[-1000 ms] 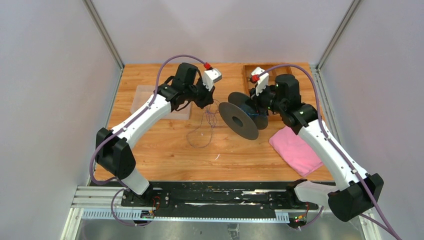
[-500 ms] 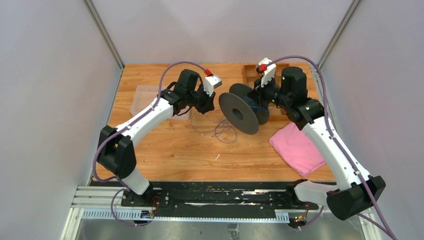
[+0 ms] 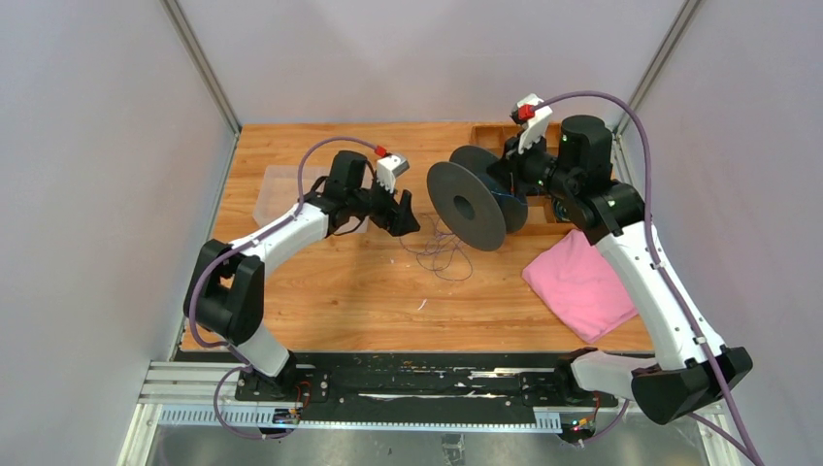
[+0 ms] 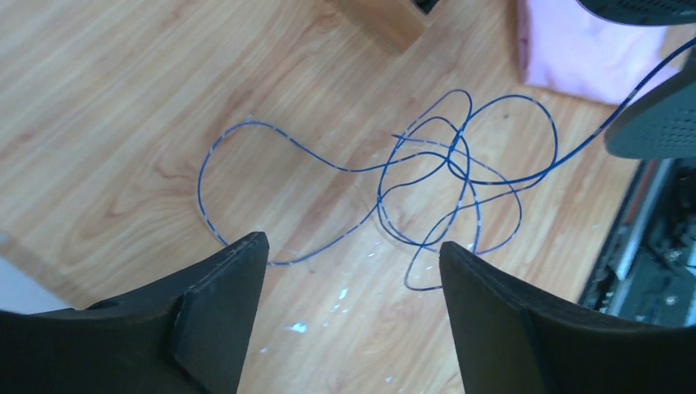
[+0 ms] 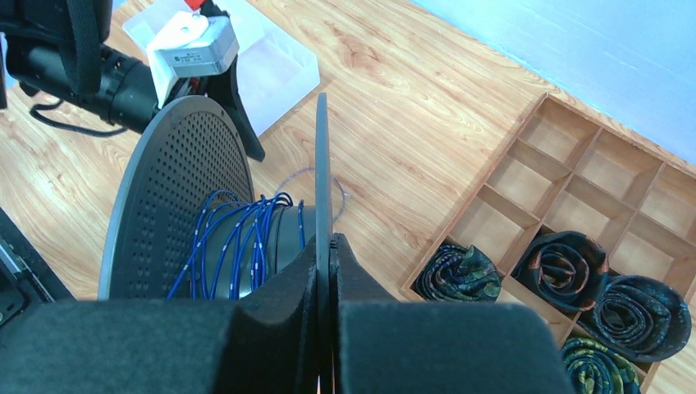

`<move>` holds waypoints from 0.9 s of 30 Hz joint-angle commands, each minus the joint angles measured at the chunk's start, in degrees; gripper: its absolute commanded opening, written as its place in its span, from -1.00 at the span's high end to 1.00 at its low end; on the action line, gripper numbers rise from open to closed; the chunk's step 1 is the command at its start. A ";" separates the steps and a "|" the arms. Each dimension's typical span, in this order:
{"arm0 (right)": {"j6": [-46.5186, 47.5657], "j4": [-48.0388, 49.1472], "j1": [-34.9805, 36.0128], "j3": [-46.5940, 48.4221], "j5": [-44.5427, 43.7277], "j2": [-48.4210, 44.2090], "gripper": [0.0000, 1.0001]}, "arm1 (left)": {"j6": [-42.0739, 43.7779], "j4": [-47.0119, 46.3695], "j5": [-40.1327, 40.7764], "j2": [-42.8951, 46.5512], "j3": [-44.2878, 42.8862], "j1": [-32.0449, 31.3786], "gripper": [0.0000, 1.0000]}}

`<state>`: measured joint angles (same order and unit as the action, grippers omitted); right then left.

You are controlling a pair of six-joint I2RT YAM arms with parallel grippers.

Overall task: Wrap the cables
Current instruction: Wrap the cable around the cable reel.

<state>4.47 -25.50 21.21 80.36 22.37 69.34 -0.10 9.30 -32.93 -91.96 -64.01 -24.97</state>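
Since half a second ago the left gripper [image 3: 406, 219] has drawn back toward 8 o'clock and its fingers have spread. The left wrist view shows them wide apart with nothing between them. The right arm has carried the spool [image 3: 466, 206] toward 12 o'clock. The right gripper [image 5: 330, 246] is pinched tight on the thin rim of one spool flange, holding the spool on edge. Several blue turns of cable [image 4: 460, 164] lie wound on the hub. The rest lies in loose tangled loops on the table at 5 o'clock of the left gripper and 7 o'clock of the spool, with one strand rising toward the spool. A pink cloth [image 3: 577, 286] lies at 4 o'clock of the spool.
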 commanded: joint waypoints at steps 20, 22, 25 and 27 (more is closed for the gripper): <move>-5.55 -0.44 -0.65 8.66 1.22 2.65 0.99 | -24.97 -65.03 -11.49 -8.68 16.71 -3.92 -0.69; -5.48 -0.44 -0.65 8.55 1.01 2.85 0.99 | -26.27 -66.46 -10.12 -10.50 16.28 -4.51 -0.52; -5.36 -0.48 -0.60 8.74 0.47 3.03 0.99 | -26.80 -66.57 -9.28 -12.15 16.17 -5.50 -0.21; -5.31 -0.43 -0.64 9.13 -0.04 3.17 0.98 | -26.03 -65.95 -9.23 -12.57 16.48 -6.58 0.01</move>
<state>0.60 -28.42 21.21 86.43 22.68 72.86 -25.26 -50.76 -43.35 -103.66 -47.92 -29.98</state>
